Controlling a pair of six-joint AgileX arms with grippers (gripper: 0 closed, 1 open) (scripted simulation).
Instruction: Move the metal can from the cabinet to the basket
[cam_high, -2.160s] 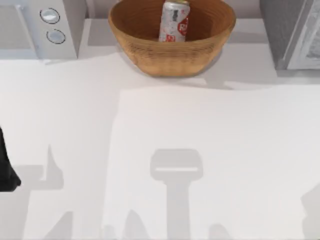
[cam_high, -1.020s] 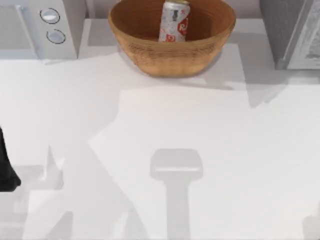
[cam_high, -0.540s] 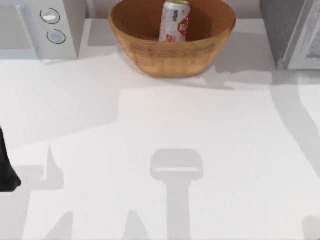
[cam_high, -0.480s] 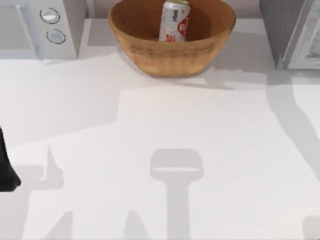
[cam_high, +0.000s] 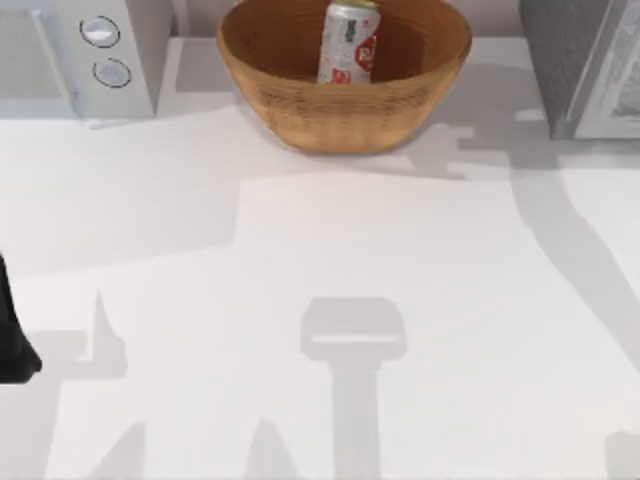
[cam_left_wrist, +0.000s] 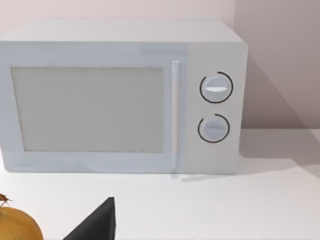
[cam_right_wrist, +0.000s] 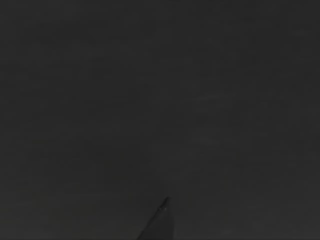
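The metal can (cam_high: 349, 42), silver with red marks, stands upright inside the tan woven basket (cam_high: 300, 100) at the back middle of the table. The dark grey cabinet (cam_high: 565, 60) with its paler door panel (cam_high: 620, 90) sits at the back right. My left arm (cam_high: 12, 340) is parked at the table's left edge, far from the basket. A dark part of my left gripper (cam_left_wrist: 95, 225) shows low in the left wrist view. The right wrist view is dark.
A white microwave (cam_high: 80, 50) with two round knobs stands at the back left, facing the left wrist camera (cam_left_wrist: 125, 95). A yellow-brown onion-like thing (cam_left_wrist: 17, 227) lies on the table near my left gripper. Grey shadows lie across the white tabletop (cam_high: 400, 250).
Shadows on the table's right side have shifted. The can, the basket and my left arm have stayed where they were.
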